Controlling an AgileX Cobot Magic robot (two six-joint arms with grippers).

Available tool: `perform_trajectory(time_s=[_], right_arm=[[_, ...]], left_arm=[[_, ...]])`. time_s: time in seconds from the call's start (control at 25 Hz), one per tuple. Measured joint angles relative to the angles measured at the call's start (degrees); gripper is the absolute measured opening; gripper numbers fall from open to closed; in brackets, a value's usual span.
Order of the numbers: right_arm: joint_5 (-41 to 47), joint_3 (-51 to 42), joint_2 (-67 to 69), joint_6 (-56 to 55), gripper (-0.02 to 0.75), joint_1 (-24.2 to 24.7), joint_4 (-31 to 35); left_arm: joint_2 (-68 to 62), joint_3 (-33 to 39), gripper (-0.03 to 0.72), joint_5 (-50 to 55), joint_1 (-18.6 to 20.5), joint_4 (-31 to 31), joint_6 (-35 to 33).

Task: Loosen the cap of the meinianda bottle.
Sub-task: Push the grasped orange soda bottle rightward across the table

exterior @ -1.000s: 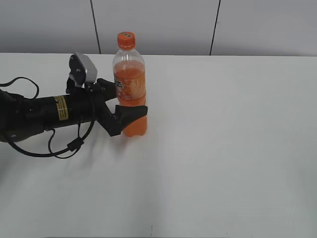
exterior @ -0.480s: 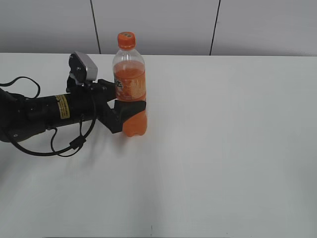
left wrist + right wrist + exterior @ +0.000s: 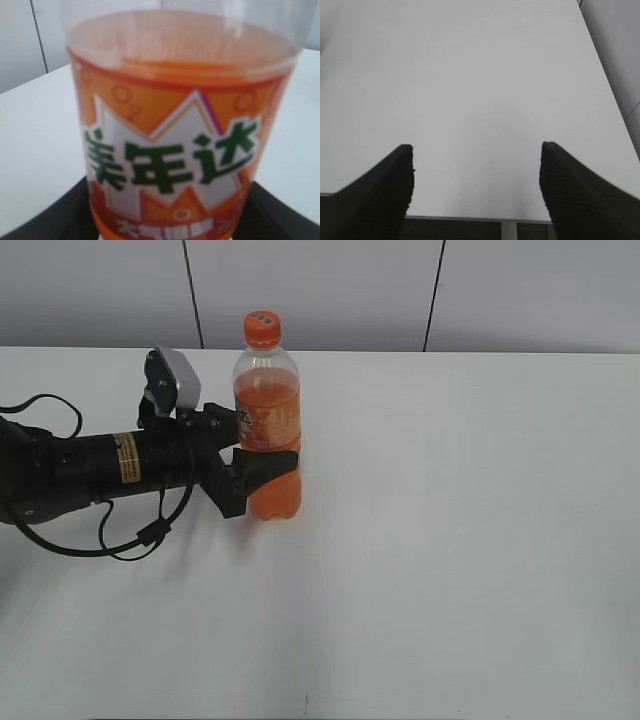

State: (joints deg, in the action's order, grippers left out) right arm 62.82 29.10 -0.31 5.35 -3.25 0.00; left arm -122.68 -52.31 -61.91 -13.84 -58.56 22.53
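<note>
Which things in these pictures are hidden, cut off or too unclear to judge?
- Cap: its top mark is too small to read in the exterior view; the left wrist view cuts it off.
- Left pincer: closed on the bottle, which partly hides it; the bottle fills the wrist view.
- Right pincer: outside the exterior view.

A plain white table (image 3: 470, 540) fills most of the exterior view, its surface smooth and matte. Behind its far edge stands a pale grey wall (image 3: 320, 290) made of flat panels, split by thin dark vertical seams (image 3: 433, 295). A faint small dark mark (image 3: 306, 702) sits near the table's front edge.
</note>
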Motion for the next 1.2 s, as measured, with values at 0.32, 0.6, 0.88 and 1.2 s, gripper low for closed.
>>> perform_trajectory(time_s=[0.32, 0.6, 0.88, 1.2], right_arm=[[0.0, 0.0, 0.0, 0.0, 0.588, 0.0, 0.0], [0.0, 0.0, 0.0, 0.0, 0.588, 0.0, 0.0], [0.0, 0.0, 0.0, 0.0, 0.588, 0.0, 0.0], [0.0, 0.0, 0.0, 0.0, 0.588, 0.0, 0.0]], left_arm=[[0.0, -0.1, 0.433, -1.3, 0.0, -4.3, 0.0], [0.0, -0.1, 0.433, -2.3, 0.0, -8.3, 1.6], [0.0, -0.1, 0.433, -2.5, 0.0, -9.2, 2.1], [0.0, -0.1, 0.431, -2.5, 0.0, -9.2, 3.0]])
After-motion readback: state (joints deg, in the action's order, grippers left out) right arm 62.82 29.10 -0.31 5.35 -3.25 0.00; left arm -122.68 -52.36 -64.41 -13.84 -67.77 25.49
